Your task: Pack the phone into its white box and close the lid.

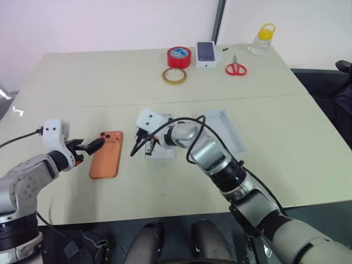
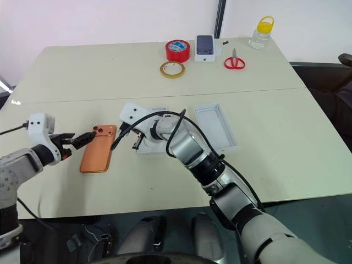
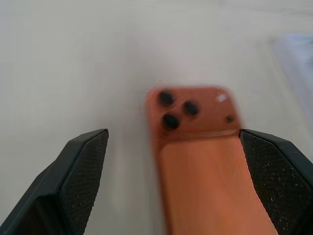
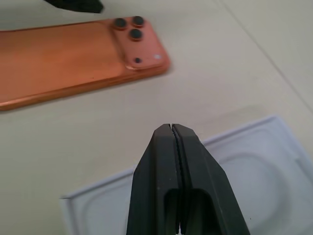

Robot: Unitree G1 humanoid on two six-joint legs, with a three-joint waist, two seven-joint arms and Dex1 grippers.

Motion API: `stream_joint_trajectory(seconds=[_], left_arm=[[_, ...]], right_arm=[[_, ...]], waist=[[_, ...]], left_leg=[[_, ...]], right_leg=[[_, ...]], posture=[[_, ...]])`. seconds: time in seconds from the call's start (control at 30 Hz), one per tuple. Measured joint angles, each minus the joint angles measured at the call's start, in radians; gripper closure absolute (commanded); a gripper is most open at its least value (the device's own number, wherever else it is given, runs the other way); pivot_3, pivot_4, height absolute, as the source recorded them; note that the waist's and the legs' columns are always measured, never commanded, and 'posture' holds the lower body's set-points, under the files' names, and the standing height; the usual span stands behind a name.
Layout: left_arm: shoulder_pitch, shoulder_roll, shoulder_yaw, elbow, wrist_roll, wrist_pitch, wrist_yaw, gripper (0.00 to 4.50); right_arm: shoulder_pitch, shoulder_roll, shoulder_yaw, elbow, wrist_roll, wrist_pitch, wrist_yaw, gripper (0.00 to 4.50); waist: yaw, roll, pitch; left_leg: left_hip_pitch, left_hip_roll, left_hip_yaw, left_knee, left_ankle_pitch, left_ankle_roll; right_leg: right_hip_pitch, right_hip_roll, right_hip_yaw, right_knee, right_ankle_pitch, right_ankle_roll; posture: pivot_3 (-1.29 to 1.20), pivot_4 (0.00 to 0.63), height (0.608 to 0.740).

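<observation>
Left wrist view: the left gripper stands wide open around the phone, which lies lens-side up on the desk. The right gripper, shut empty, hovers over a white insert beside it.

The phone lies flat on the surface to my left, lens end away from me. Just right of it lies a flat insert, and further right an open tray. Along the far edge stand a tape roll, a small box, scissors and a bottle.
</observation>
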Motion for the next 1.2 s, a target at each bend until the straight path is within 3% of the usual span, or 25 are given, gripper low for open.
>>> stream_joint_trajectory(seconds=[0.47, 1.2], left_arm=[[-0.047, -0.01, 0.033, -0.039, -0.053, 0.28, 0.007, 0.0], [-0.131, -0.259, 0.065, -0.077, -0.173, 0.41, 0.016, 0.0]], right_arm=[[-0.069, 0.071, 0.159, 0.149, -0.004, -0.014, 0.044, 4.47], [-0.061, -0.001, 0.189, 0.165, -0.073, -0.054, 0.051, 4.47]], waist=[[0.0, 0.0, 0.0], [0.013, 0.001, -0.003]], left_leg=[[0.001, 0.0, 0.0, 0.0, 0.0, 0.0], [0.001, -0.002, -0.001, 0.002, 0.0, 0.0]], right_leg=[[-0.001, 0.0, 0.0, 0.0, 0.0, 0.0], [0.001, -0.002, -0.002, -0.001, 0.0, 0.0]], posture=[[0.0, 0.15, 0.74], [0.0, 0.15, 0.74]])
